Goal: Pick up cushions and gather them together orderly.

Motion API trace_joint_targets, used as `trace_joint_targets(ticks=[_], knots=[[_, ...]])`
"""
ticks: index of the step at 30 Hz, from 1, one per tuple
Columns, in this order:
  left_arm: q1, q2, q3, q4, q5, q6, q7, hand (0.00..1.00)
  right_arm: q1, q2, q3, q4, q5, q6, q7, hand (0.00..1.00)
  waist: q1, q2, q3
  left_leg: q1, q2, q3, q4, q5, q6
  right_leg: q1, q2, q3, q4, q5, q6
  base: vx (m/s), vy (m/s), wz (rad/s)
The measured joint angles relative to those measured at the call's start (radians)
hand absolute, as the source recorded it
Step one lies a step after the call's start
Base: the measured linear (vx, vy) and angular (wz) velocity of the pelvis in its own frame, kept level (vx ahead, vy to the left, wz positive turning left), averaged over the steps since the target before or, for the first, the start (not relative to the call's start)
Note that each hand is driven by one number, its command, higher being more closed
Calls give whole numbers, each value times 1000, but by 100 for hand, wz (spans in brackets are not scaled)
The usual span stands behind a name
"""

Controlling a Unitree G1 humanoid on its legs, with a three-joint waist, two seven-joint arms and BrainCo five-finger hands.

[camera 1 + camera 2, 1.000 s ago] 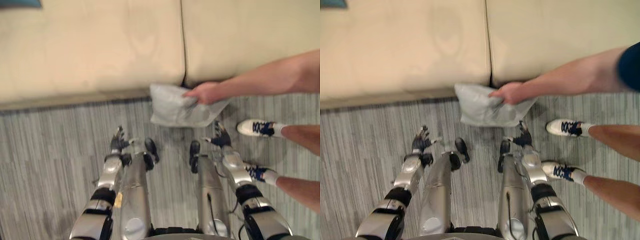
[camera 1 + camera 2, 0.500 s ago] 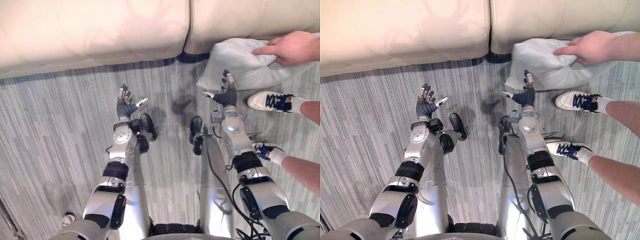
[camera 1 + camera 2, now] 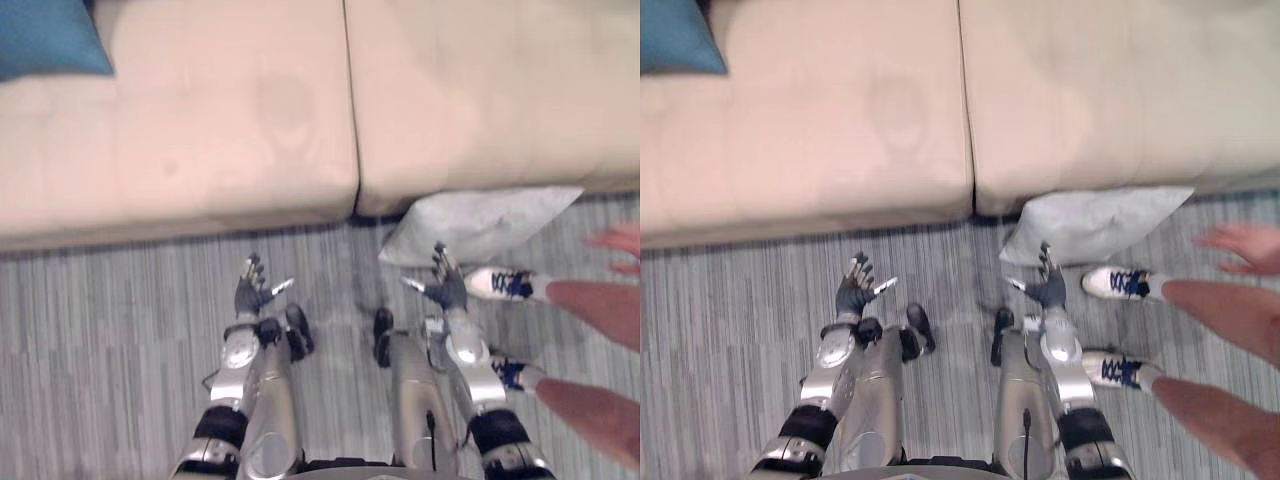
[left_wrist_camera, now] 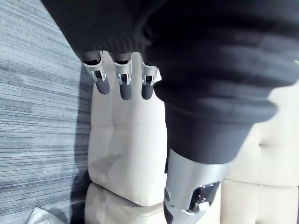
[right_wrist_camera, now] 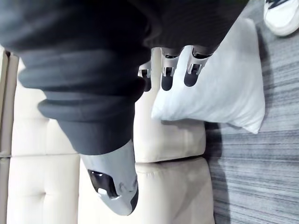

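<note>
A pale grey cushion [image 3: 478, 222] lies on the floor, leaning against the front of the cream sofa [image 3: 230, 120]. The cushion [image 5: 219, 88] also shows past my right hand's fingers in the right wrist view. My right hand [image 3: 445, 287] is open, held just short of the cushion's near edge, not touching it. Over the carpet to the left, my left hand [image 3: 250, 291] hangs open and holds nothing. A blue cushion [image 3: 45, 38] sits on the sofa seat at the far left corner.
A person stands at the right: white shoes [image 3: 503, 283] beside the grey cushion, bare legs [image 3: 590, 300], and a hand [image 3: 1240, 245] drawn back near the right edge. Grey striped carpet [image 3: 100, 340] stretches to my left.
The person has let go of the grey cushion and pulled the hand away; the cushion now rests on the floor against the sofa. The camera has shifted. Both my hands remain open.
</note>
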Motion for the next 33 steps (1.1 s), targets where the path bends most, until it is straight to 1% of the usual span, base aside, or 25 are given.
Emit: trace_joint_targets(ticks=[1,2,3,5,8,10,14,16,18,19,20,21,22,23,24,25,26,27,28,29,30,31,32,33], knots=[[29,16,1,40,18,1,-17,0,31,-7,-12,58,-1,1,20,0,-10,-5,-34,37,-12,-6,-37,7,-10,36,-1,-2,-34,3,1,164,-15,7],[55,28,1,68,33,2,-28,0,47,-16,-26,110,-2,3,37,0,-22,-2,-53,69,-18,-6,-64,12,-14,73,0,-6,-66,10,5,159,-7,4],[67,34,3,82,36,2,-36,0,51,-22,-33,132,-3,3,43,0,-26,-1,-58,87,-22,-6,-77,14,-14,92,-1,-7,-82,13,7,146,15,2],[95,48,10,126,68,4,-58,0,81,-41,-70,184,-12,3,72,0,-45,6,-79,152,-36,3,-136,31,-16,160,0,-6,-154,37,13,126,20,-2],[115,60,35,143,102,4,-80,0,107,-63,-105,226,-40,3,99,0,-51,15,-97,213,-44,18,-185,39,-17,230,9,0,-233,66,18,97,17,-10],[119,64,48,147,111,4,-85,0,114,-74,-112,247,-42,4,109,0,-48,20,-112,228,-46,33,-191,39,-17,240,17,21,-265,81,19,35,23,-33],[127,65,48,168,111,9,-85,0,86,-85,-133,279,-41,13,110,0,-50,38,-130,261,-47,46,-240,44,-24,256,37,95,-348,145,23,12,23,-59],[127,65,47,169,111,11,-85,0,79,-83,-153,305,-39,20,121,0,-51,36,-132,301,-49,97,-277,53,-25,258,46,152,-384,179,25,-43,34,-79],[125,65,45,168,111,11,-85,0,58,-83,-155,318,-25,25,123,0,-55,31,-135,308,-48,129,-279,51,-26,210,63,241,-382,205,31,-80,9,-115],[125,65,45,168,111,12,-85,0,46,-82,-152,317,-20,26,123,0,-55,30,-134,307,-47,138,-278,46,-28,194,69,264,-383,216,33,-125,-12,-135],[125,65,44,168,111,13,-85,0,16,-82,-147,318,-17,28,122,0,-54,27,-132,305,-43,168,-276,32,-25,164,77,295,-394,226,37,-138,3,-143],[119,62,42,168,111,21,-85,0,-17,-77,-143,326,3,40,121,0,-65,20,-127,312,-36,233,-281,24,-19,138,41,185,-391,219,-8,-157,12,-139],[116,58,40,169,111,24,-85,0,-28,-75,-143,332,6,42,119,0,-67,22,-123,323,-28,263,-284,22,-20,136,19,93,-384,225,-45,-116,27,-136],[108,50,39,169,111,27,-85,0,-46,-72,-140,346,8,42,118,0,-70,27,-119,350,6,324,-275,14,-37,136,-25,-110,-362,217,-124,-58,11,-108],[109,48,38,170,111,29,-85,0,-53,-73,-133,350,8,42,117,0,-69,26,-117,367,10,344,-263,-7,-49,137,-48,-200,-357,200,-154,-19,33,-158],[111,43,37,179,111,34,-86,0,-60,-74,-116,358,7,42,108,0,-57,27,-118,406,29,396,-257,-26,-65,155,-80,-352,-346,186,-184,11,-5,-185],[111,43,38,189,111,40,-87,0,-77,-74,-97,359,6,42,103,0,-43,31,-119,435,41,455,-260,-28,-71,169,-103,-456,-325,191,-182,2,-22,-184],[112,45,38,198,111,41,-88,0,-81,-74,-87,358,5,42,104,0,-43,30,-119,452,42,485,-261,-29,-75,169,-110,-480,-323,203,-164,39,-100,-153],[105,46,38,214,111,44,-89,0,-85,-74,-74,354,2,42,103,0,-54,27,-122,481,50,530,-254,-39,-95,166,-107,-477,-324,237,-112,108,-118,-118],[103,39,38,219,111,45,-92,0,-81,-79,-59,355,-3,42,102,0,-63,41,-121,500,84,571,-211,-52,-134,156,-75,-434,-322,252,-89,177,-140,-109],[103,34,38,219,111,45,-96,0,-76,-81,-51,355,-5,43,103,0,-63,51,-122,504,112,581,-176,-57,-150,155,-58,-427,-320,252,-89,184,-151,-116],[103,29,40,227,111,45,-105,0,-69,-79,-26,360,-9,47,103,0,-54,63,-121,488,185,530,-34,-59,-154,157,-21,-394,-311,244,-83,158,-141,-108],[103,25,38,234,111,45,-107,0,-69,-79,-7,361,-25,48,103,0,-49,70,-117,451,238,463,88,-39,-121,167,6,-367,-309,233,-91,182,-160,-121],[103,16,37,246,111,46,-107,0,-73,-80,10,362,-37,48,101,0,-48,78,-111,415,281,378,213,6,-51,185,32,-338,-315,224,-98,216,-100,-114]])
